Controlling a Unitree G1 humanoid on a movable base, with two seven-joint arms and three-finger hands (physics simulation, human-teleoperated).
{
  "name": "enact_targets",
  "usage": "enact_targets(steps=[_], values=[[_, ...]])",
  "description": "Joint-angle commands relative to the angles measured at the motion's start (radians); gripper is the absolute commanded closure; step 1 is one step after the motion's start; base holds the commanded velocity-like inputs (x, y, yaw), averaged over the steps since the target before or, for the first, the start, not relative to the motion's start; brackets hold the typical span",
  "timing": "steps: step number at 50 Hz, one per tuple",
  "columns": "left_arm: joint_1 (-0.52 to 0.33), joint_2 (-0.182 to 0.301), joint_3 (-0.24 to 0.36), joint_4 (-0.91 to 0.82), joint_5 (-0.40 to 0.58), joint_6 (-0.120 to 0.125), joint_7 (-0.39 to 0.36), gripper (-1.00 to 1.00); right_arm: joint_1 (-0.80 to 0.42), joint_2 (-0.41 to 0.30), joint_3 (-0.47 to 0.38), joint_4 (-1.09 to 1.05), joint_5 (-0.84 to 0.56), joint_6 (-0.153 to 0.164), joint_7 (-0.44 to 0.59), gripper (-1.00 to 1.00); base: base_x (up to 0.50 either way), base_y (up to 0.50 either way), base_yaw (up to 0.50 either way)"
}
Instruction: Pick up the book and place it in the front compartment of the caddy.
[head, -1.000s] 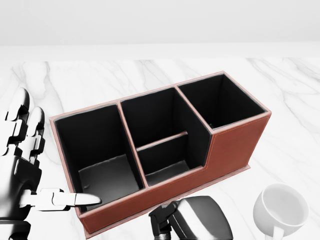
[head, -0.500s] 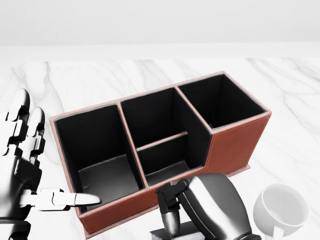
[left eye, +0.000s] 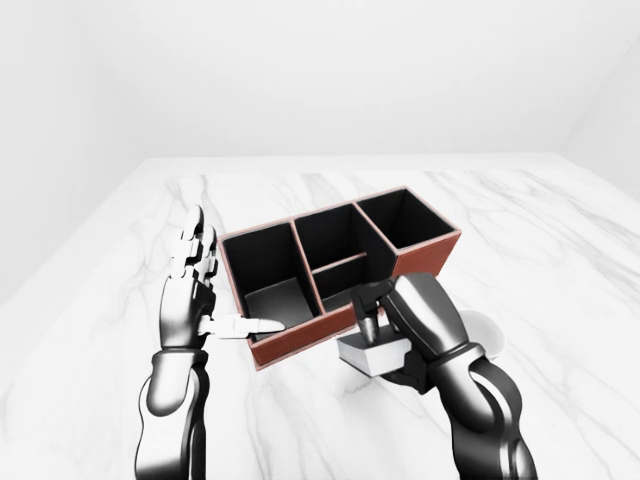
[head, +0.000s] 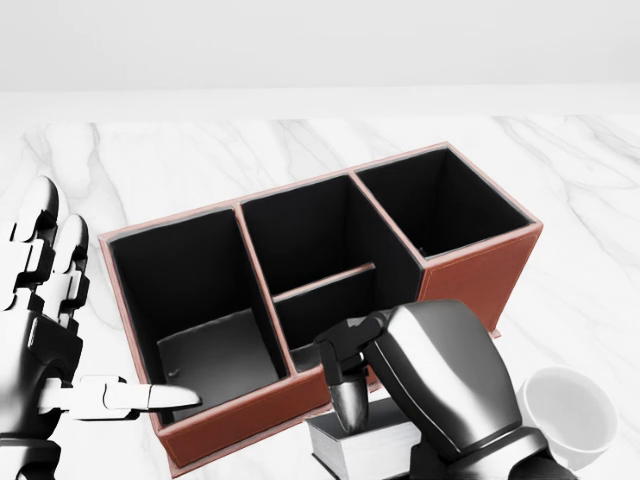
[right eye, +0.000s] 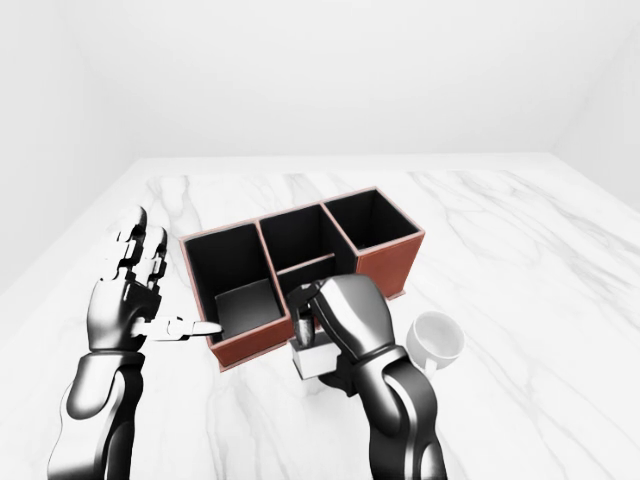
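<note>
Looking down over our own arms, we see the book (head: 365, 450) low in the head view, just below the caddy's (head: 470, 285) red-brown near wall, its pale page edge and dark cover showing. Our right hand (head: 435, 385) sits right on top of it, palm down, with one dark finger (head: 347, 395) dropping over the book's left end. In the left-eye view the book looks lifted a little off the table (left eye: 560, 260), gripped under that hand, so we read the fingers as closed round it, though the underside of the grip is hidden from us. The right forearm climbs in from the bottom of the eye views, bent at the wrist so the hand tips toward the caddy.

Our left hand (head: 45, 330) stands upright at the left edge of the head view, palm facing the caddy, fingers spread and straight, holding nothing. Its thumb (head: 140, 398) juts out sideways, tip at the caddy's lower left corner, touching or just short of it; we can't tell which.

The caddy lies at a slant, three sections across, the middle one split by a low divider. A white cup (head: 565, 420) stands at the lower right, just beside our right hand.
</note>
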Motion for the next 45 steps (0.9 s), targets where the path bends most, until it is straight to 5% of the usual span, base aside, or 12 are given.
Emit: enact_targets(steps=[1,45], values=[[-0.001,0.001,0.000,0.002,0.001,0.000,-0.001,-1.00,-0.097,0.026,-0.039,-0.015,-0.033,0.000,0.045,1.00,0.00,0.00,0.00],[0.000,0.000,-0.002,-0.001,0.003,0.000,-0.004,-1.00,-0.338,0.054,-0.088,0.142,-0.052,0.000,0.075,1.00,0.00,0.00,0.00]])
